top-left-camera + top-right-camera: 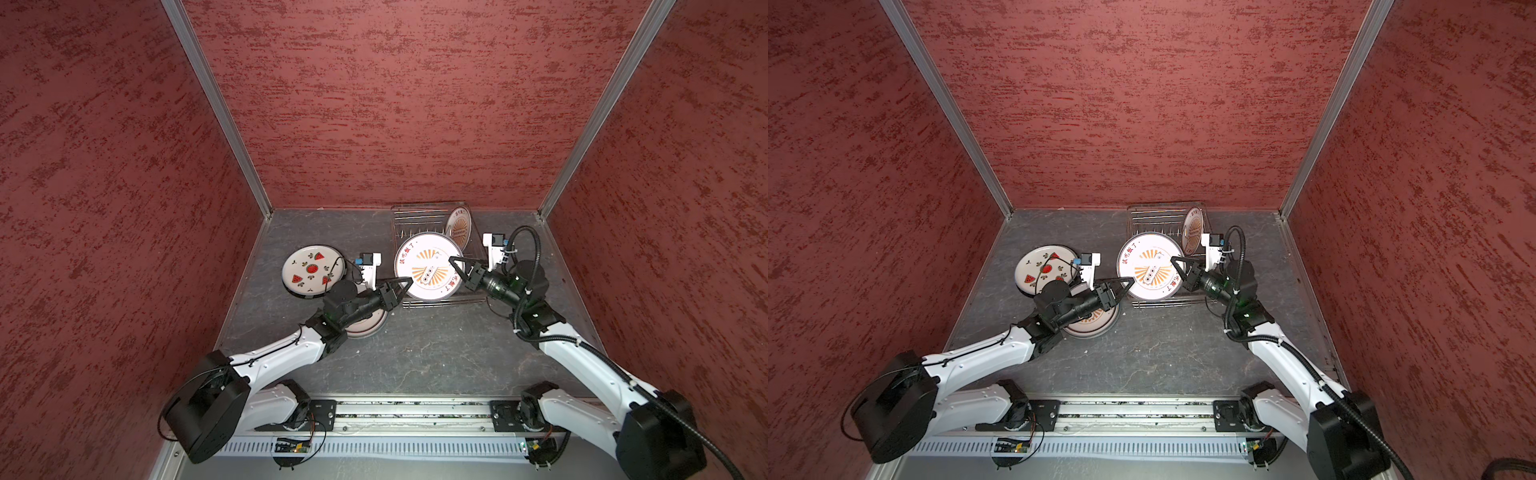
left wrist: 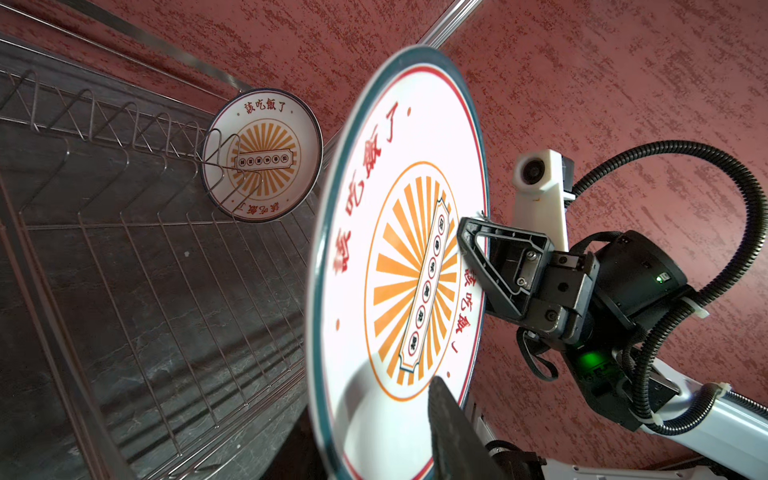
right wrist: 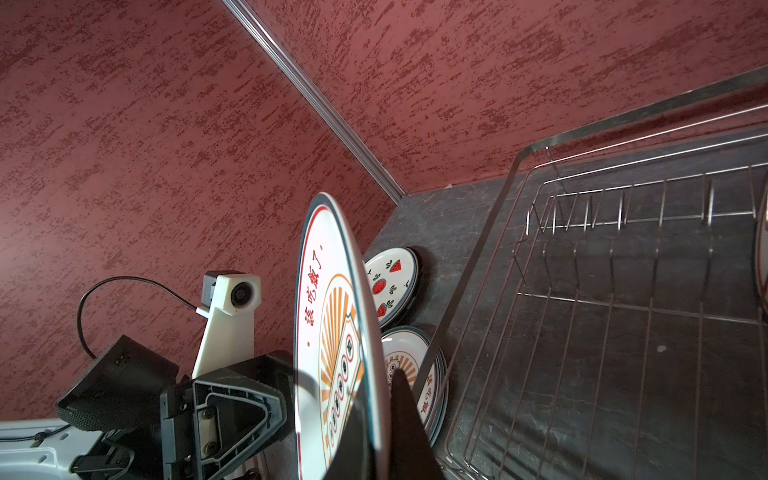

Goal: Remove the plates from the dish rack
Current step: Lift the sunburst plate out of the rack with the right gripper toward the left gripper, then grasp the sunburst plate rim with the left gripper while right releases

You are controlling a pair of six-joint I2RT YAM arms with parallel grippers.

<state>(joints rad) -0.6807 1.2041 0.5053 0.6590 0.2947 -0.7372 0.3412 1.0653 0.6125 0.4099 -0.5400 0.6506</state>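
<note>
A large white plate with an orange sunburst print [image 1: 428,270] [image 1: 1150,270] hangs above the front of the wire dish rack [image 1: 415,216] [image 1: 1150,216], face up and tilted. My right gripper [image 1: 453,261] [image 1: 1173,259] is shut on its right rim. My left gripper [image 1: 409,282] [image 1: 1131,281] is closing on its left rim; in the left wrist view one finger [image 2: 451,424] lies against the plate's face and the other is hidden behind it. A smaller sunburst plate [image 1: 459,226] [image 2: 264,156] stands upright between prongs at the rack's back right.
On the table left of the rack, a watermelon plate [image 1: 311,270] [image 3: 390,282] lies on top of a dark-rimmed one. A stack of sunburst plates [image 1: 368,326] [image 3: 411,374] lies under my left arm. Red walls close in the back and both sides.
</note>
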